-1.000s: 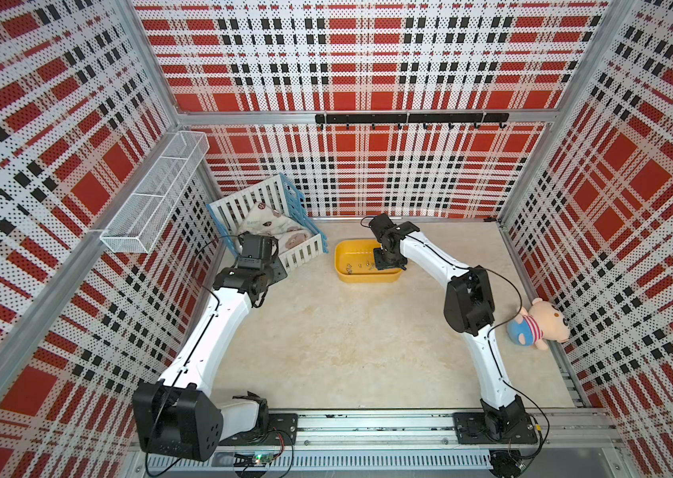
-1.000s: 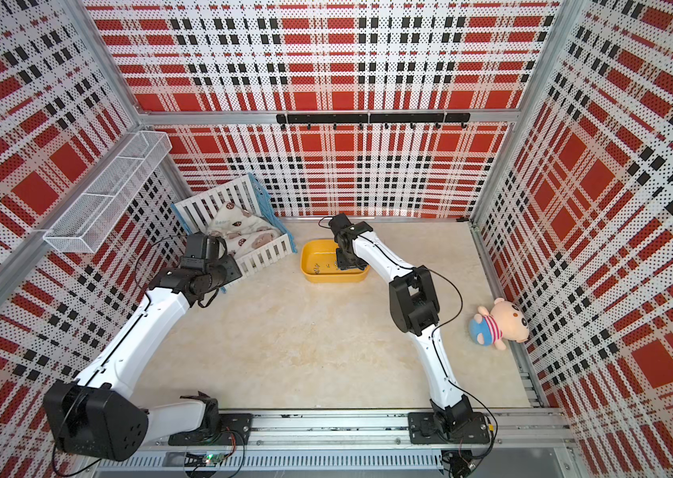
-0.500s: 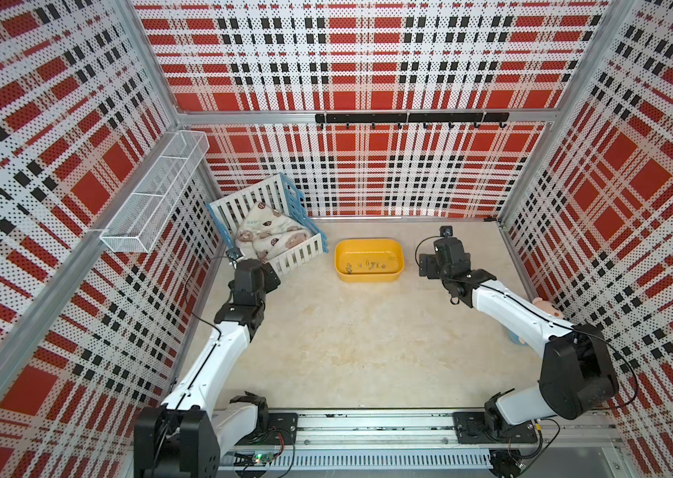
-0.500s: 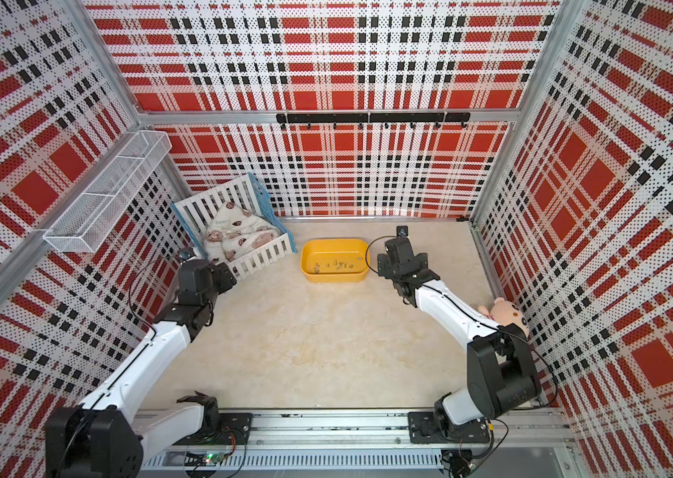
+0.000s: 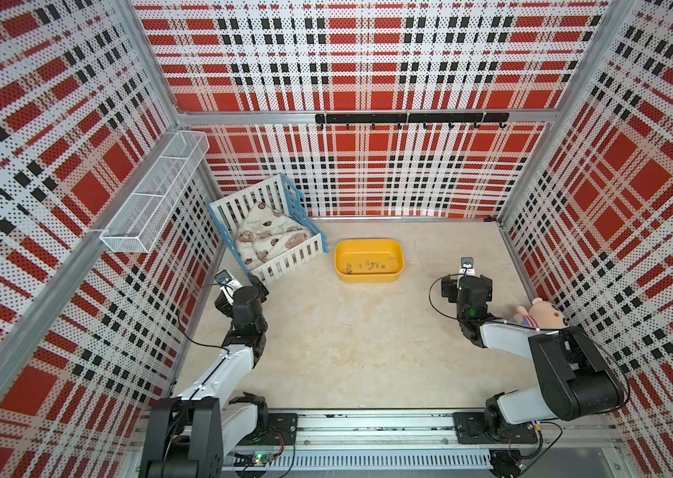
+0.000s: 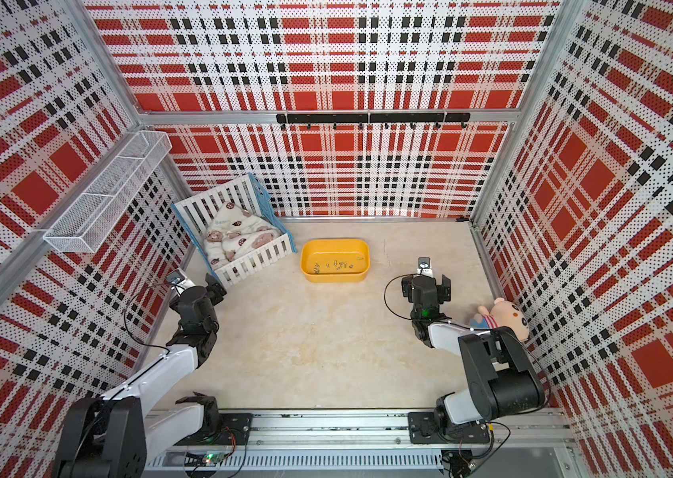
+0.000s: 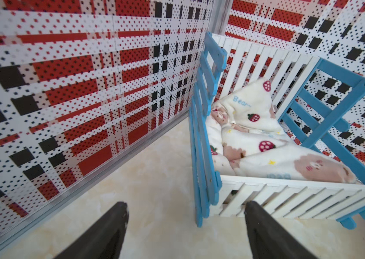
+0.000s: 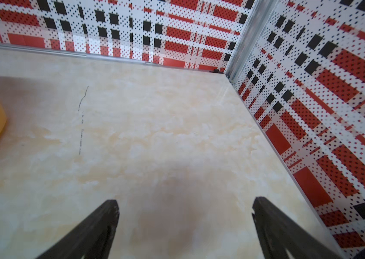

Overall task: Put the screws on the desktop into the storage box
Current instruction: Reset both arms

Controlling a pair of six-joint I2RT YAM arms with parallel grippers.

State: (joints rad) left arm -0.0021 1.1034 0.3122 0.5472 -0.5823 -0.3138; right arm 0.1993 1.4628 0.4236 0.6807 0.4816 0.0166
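Screws [image 5: 369, 265] lie inside your yellow storage box [image 5: 368, 278]. Your left gripper [image 7: 186, 205] hangs well left of that box, jaws apart and empty. Your right gripper [image 8: 185, 201] hangs to its right, likewise.

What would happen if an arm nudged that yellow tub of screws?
Probably it slides rather than tips: the storage box is low and wide on a smooth desktop. The loose screws inside would likely skitter about.

left arm [image 5: 219, 372] bent, right arm [image 5: 504, 336] bent, jaws wide apart, empty
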